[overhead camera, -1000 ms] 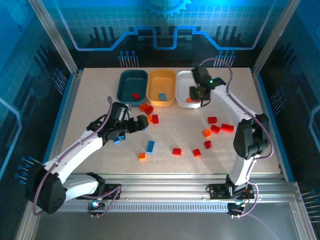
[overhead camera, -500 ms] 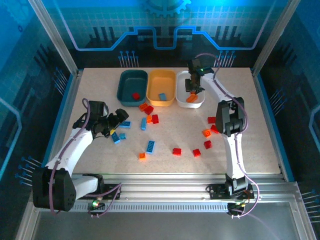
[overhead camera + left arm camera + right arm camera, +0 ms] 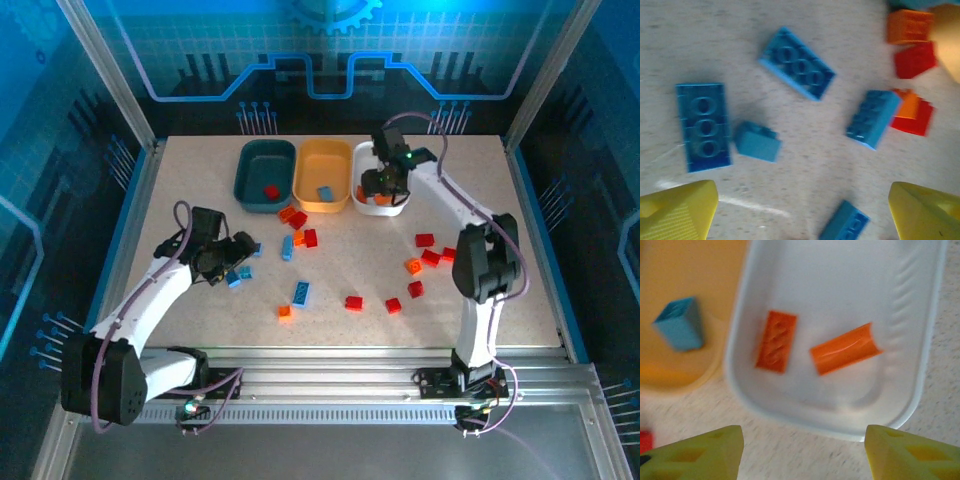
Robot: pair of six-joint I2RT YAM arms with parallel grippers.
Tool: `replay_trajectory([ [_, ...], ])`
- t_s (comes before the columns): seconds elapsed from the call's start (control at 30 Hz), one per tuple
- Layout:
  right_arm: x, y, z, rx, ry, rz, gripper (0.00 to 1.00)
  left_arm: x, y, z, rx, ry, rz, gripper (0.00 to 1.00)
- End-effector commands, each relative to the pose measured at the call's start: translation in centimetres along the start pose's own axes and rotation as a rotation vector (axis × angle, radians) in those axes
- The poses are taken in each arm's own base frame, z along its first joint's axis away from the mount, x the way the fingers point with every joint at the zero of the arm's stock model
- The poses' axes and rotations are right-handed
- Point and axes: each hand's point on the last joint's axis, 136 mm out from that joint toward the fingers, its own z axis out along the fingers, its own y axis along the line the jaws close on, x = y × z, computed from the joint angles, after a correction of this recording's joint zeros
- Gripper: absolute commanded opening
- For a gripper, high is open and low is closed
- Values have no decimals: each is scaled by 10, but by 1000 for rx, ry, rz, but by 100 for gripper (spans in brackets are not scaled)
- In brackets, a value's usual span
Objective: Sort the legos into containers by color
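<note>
While your left gripper (image 3: 800, 220) hangs over that bunch of light blue plastic lego bricks (image 3: 797, 63) on the speckled tabletop (image 3: 805, 165), the main thing I'd worry about is crowding. The small blue block (image 3: 757, 142) sits just beside the flat three-stud blue plate (image 3: 704, 127), so if you come down between them you could pinch both or squirt one sideways. The chunky blue brick (image 3: 873, 119) further right looks to be touching a little heap of red and orange bricks (image 3: 917, 120), and a sloppy grab there could drag the wrong colour along. Also mind how the sorting stands: blue sits in the yellow-orange plastic tray (image 3: 320, 160), red in the dark teal plastic tray (image 3: 262, 165), orange in the white plastic tray (image 3: 930, 340), so it's easy to go by tray colour and drop in the wrong one. Jaws on the left are spread wide, with nothing between them and touching nothing. Your right gripper (image 3: 805, 455) hovers over the near rim of the white plastic tray, jaws parted and empty. The two orange pieces (image 3: 776, 341) lie loose on the tray floor, apart from each other. Pull back low and a finger might clip that rim and shove the tray.
</note>
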Motion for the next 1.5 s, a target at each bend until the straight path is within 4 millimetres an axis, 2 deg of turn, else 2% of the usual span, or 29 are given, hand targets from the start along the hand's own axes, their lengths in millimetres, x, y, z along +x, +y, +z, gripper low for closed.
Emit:
replay_trajectory([
  [0.0,21,33,-8,-95,-8,-19,66,-2,56,8,-232,-39,-83,90],
  [0.1,45,47,-9,-126,21,-56,66,-19,48,18,-199,-68,-89,86],
  [0.2,59,51,-6,-122,42,-90,66,-22,38,33,-208,-1,-80,82],
  [0.37,69,56,-4,-152,59,-79,65,-18,49,56,-269,37,-100,82],
  [0.5,74,60,-8,-162,53,-87,64,-16,62,69,-317,32,-98,72],
  [0.7,72,59,-17,-157,31,-89,64,-12,64,88,-318,64,-77,51],
  [0.8,70,58,-23,-163,17,-84,62,-14,65,91,-334,68,-70,35],
  [0.87,68,57,-30,-166,0,-77,62,-18,62,86,-334,55,-63,31],
  [0.97,62,51,-38,-158,-34,-55,62,-32,52,68,-319,6,-42,25],
  [1.1,62,38,-41,-144,-53,-2,62,-57,25,28,-256,-85,2,24],
  [1.17,62,30,-40,-139,-58,29,61,-65,4,12,-212,-122,34,23],
  [1.23,61,21,-40,-133,-58,72,60,-69,-27,-1,-156,-145,90,22],
  [1.33,63,10,-39,-128,-55,116,60,-69,-84,-1,-50,-129,181,22],
  [1.47,71,-2,-39,-111,-48,146,60,-63,-156,17,99,-73,274,18],
])
